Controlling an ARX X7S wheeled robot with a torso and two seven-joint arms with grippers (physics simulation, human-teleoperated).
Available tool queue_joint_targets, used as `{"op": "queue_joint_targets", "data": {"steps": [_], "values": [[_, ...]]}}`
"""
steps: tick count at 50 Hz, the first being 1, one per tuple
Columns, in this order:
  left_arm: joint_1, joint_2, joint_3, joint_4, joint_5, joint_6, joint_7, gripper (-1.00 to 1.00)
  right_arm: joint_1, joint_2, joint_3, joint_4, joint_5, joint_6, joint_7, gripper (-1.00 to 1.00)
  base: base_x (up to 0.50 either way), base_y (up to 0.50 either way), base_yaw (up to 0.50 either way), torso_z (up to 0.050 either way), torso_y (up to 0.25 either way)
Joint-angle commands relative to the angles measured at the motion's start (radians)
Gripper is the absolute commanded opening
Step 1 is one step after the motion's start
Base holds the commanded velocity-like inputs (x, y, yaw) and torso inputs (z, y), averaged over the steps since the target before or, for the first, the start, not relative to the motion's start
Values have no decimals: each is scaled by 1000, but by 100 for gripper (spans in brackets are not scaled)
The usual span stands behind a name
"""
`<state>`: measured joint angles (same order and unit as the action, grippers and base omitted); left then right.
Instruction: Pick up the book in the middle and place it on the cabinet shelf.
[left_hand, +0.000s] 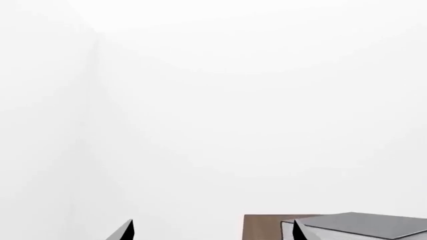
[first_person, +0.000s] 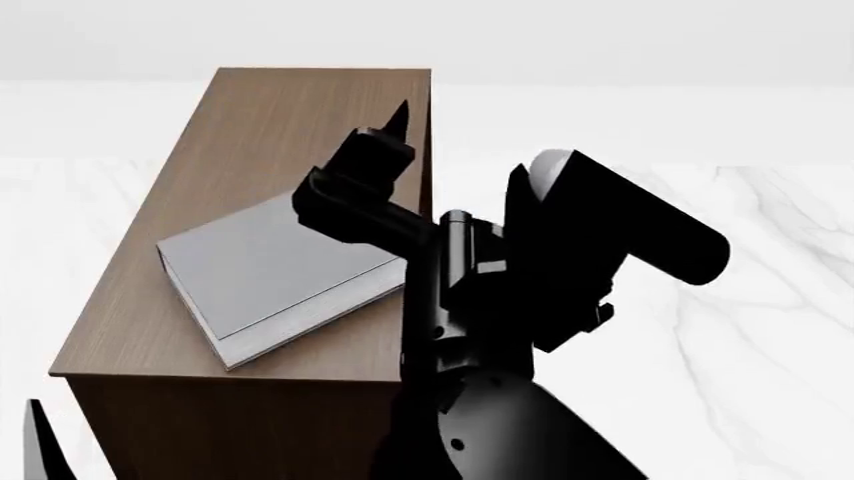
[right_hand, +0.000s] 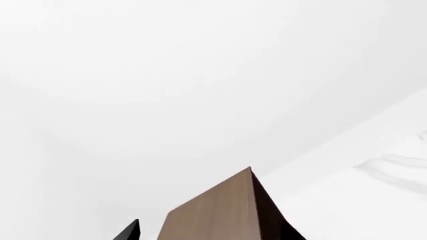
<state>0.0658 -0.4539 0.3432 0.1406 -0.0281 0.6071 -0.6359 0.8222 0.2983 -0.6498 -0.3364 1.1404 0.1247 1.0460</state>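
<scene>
On cabinet shelf (first_person: 320, 110): book (first_person: 274, 265) flat, seemingly skewed diagonally.

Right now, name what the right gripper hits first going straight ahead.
Probably nothing near: the right gripper points over the flat top of the long brown wood-grain cabinet, toward the plain white wall; depth unclear.

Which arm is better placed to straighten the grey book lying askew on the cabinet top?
Probably the right. The right gripper hovers over the cabinet top, just past the book. The left gripper sits above the level of the top, off its near corner.
</scene>
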Motion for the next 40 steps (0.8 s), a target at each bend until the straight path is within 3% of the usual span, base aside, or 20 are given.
{"op": "queue_joint_targets", "data": {"steps": [1,22,31,40], "values": [[13,19,-27,8,18,1,15,100,-2,10,27,-43,-35,2,23,100,0,0,0,0,0],[33,26,-27,16,40,11,-3,100,-99,102,30,-61,-68,-21,0,100,0,0,0,0,0],[11,50,-14,-6,48,3,-8,100,-302,269,8,-68,-343,-134,-54,100,0,0,0,0,0],[9,64,-9,-4,71,-7,-20,100,-474,361,12,-34,-551,-290,-84,100,0,0,0,0,0]]}}
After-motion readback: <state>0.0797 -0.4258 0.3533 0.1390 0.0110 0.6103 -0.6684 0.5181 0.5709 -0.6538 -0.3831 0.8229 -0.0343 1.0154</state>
